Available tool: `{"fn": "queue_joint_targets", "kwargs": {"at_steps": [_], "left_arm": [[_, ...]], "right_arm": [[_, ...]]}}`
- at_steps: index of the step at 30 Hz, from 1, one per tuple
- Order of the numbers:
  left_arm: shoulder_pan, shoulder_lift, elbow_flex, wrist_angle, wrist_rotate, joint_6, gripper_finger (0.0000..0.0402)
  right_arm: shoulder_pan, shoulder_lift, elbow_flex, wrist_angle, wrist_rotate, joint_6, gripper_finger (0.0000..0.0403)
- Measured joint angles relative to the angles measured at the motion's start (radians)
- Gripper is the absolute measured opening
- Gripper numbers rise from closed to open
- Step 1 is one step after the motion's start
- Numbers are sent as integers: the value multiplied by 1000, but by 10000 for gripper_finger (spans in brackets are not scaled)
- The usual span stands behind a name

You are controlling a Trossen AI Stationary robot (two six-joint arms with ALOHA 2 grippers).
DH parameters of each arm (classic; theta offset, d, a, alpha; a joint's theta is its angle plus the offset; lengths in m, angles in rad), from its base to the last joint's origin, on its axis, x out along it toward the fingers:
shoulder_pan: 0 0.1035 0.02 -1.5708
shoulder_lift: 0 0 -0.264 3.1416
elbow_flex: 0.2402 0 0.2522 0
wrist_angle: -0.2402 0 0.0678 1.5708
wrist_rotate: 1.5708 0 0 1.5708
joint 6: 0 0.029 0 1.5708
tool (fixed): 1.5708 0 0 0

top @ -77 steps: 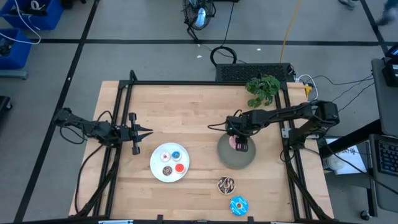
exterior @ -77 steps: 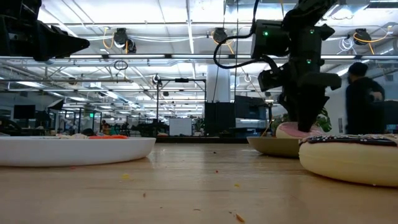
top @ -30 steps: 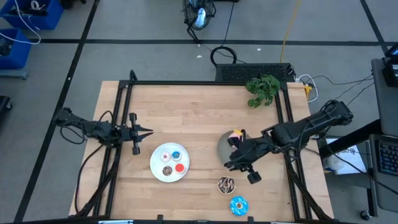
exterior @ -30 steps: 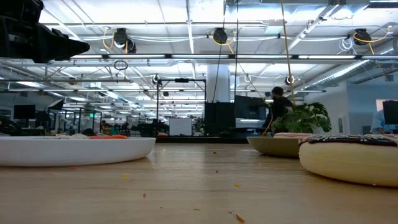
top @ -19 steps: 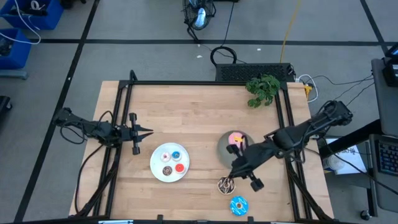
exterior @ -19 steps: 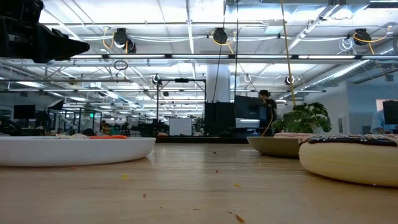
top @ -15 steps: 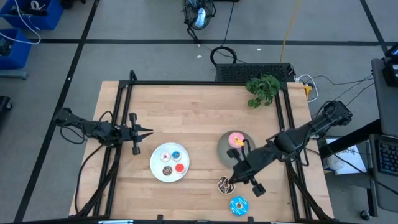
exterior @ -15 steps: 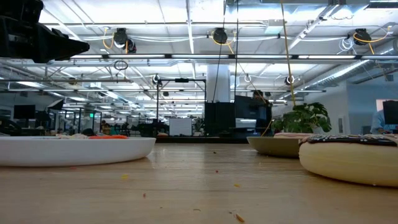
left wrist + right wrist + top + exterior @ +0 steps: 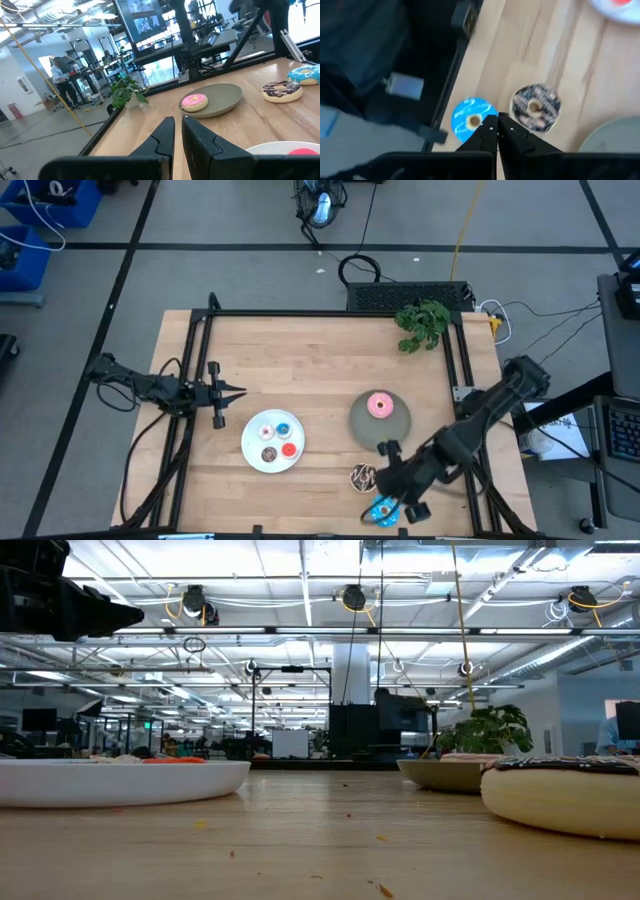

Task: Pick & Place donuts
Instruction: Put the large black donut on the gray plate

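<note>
A pink donut [image 9: 379,405] lies on the grey plate [image 9: 362,428]. Tiny blue, brown and red donuts rest on the white plate [image 9: 252,448]. A chocolate donut with white drizzle [image 9: 362,476] and a blue sprinkled donut [image 9: 385,511] lie on the wood near the front edge. My right gripper [image 9: 378,486] hangs shut above the table between these two; in its wrist view the shut fingers [image 9: 496,121] stand between the blue donut [image 9: 470,119] and the chocolate one [image 9: 536,107]. My left gripper [image 9: 236,392] waits shut and level at the left.
A potted plant [image 9: 423,322] stands at the far right corner. The black frame rails [image 9: 462,395] run along the table's sides. In the low view the chocolate donut [image 9: 562,796] fills the right foreground, beside the white plate [image 9: 120,782].
My right gripper has swung from over the grey plate toward the table's near edge, rising and rolling, and now hangs over the chocolate and blue donuts. The pink donut stays on the grey plate, now uncovered.
</note>
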Motion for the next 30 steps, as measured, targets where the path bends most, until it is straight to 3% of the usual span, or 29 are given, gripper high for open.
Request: {"fn": "queue_joint_targets", "kwargs": {"at_steps": [5, 12, 26, 30], "left_arm": [[0, 0, 0, 1, 0, -21, 42], [0, 0, 0, 1, 0, -23, 42], [0, 0, 0, 0, -21, -7, 42], [0, 0, 0, -26, -22, -14, 42]], "right_arm": [[21, 146, 106, -141, 3, 5, 0], [-7, 259, 115, -154, 44, -109, 0], [-191, 279, 92, -107, -2, -322, 0], [-194, 279, 70, -81, -72, -322, 0]]}}
